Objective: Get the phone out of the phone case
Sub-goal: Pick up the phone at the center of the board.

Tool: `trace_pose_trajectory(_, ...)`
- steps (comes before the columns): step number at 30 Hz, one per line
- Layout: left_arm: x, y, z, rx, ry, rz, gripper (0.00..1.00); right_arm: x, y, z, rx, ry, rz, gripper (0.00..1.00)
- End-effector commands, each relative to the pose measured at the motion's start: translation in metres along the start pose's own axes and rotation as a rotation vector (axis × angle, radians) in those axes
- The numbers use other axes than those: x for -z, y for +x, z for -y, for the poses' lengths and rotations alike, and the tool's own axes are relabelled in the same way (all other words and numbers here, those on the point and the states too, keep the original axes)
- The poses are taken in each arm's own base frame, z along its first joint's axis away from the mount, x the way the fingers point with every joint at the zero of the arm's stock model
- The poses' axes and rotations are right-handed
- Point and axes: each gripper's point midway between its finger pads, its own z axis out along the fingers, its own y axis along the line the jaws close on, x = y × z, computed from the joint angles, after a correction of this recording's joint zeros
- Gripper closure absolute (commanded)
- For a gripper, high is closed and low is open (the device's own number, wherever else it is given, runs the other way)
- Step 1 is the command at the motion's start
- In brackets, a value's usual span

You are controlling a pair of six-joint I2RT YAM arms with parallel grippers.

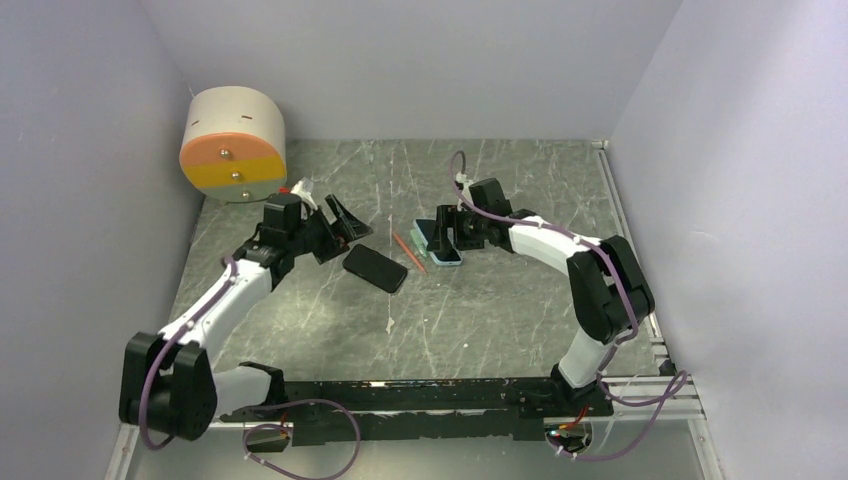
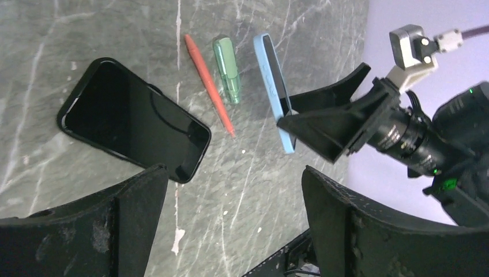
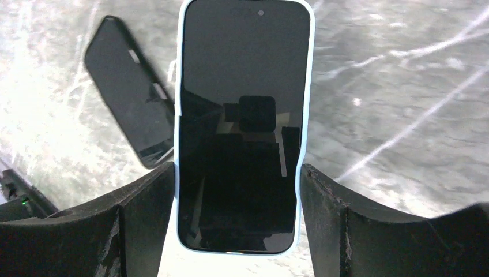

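Observation:
The phone [image 3: 242, 115] has a dark screen and a light blue rim. It is held tilted right of the table's middle [image 1: 447, 243]. My right gripper [image 3: 236, 168] is shut on its two long sides near one end. A second, black phone lies flat to the first phone's left [image 1: 375, 267], screen up. My left gripper [image 2: 233, 172] hovers open just left of the black phone, holding nothing, with bare table between its fingers.
A thin red stick [image 2: 209, 83] and a small green translucent piece [image 2: 226, 69] lie between the two phones. A round white drum with an orange and yellow face [image 1: 233, 145] stands at the back left. Walls close in on both sides.

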Motion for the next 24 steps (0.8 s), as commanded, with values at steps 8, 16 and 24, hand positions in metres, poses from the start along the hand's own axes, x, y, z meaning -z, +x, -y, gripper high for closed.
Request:
trace_pose_trajectory(8, -0.039, 0.005, 0.041, 0.124, 0.112, -0.133, 0.14, 0.015, -0.025, -0.054, -0.006, -0.199, 0.148, 1.0)
trace_pose_trajectory(16, -0.076, 0.021, 0.052, 0.222, 0.079, -0.214, 0.2, 0.019, -0.02, -0.082, -0.025, -0.296, 0.164, 1.0)
trace_pose_trajectory(24, -0.105, 0.037, 0.055, 0.247, 0.052, -0.287, 0.28, 0.024, -0.02, -0.1, 0.019, -0.312, 0.198, 1.0)
